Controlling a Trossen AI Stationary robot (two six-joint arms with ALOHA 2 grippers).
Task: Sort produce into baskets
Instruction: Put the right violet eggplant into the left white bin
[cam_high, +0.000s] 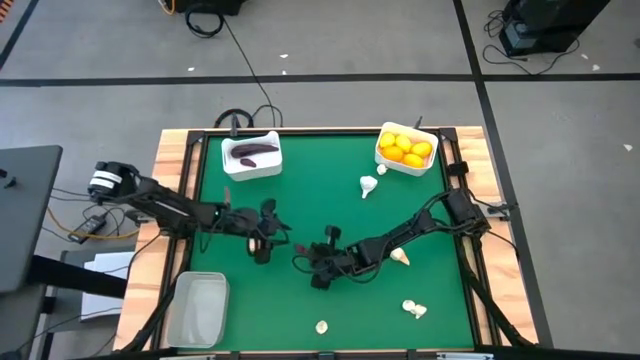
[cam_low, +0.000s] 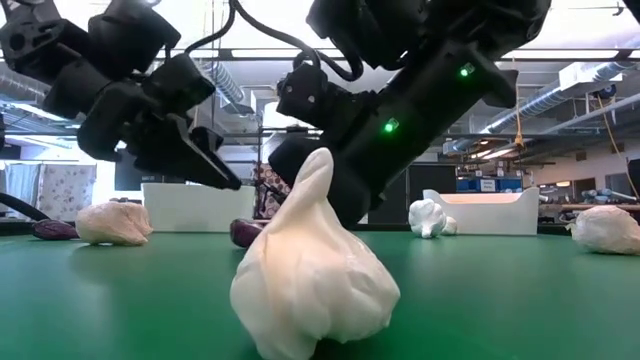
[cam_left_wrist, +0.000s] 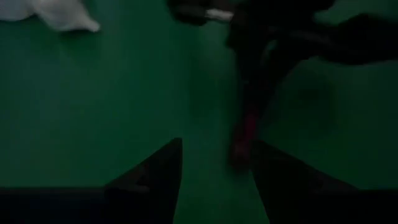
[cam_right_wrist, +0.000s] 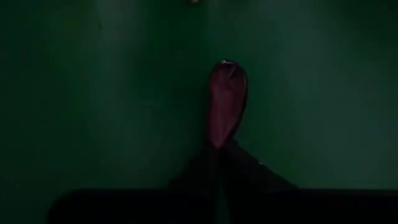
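We are working over the green felt-topped table (cam_high: 330, 215). Our right gripper (cam_right_wrist: 219, 149) is pinching a slim dark purple eggplant piece (cam_right_wrist: 226, 102) against the green surface near the table's centre. Our left gripper (cam_high: 264, 240) is hovering just beside it, fingers partly spread, holding nothing. Cream-white garlic bulbs (cam_low: 312, 280) are lying scattered toward the table's near edge.

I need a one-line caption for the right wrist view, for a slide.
Right tool shut on a dark purple eggplant lying on the green table.
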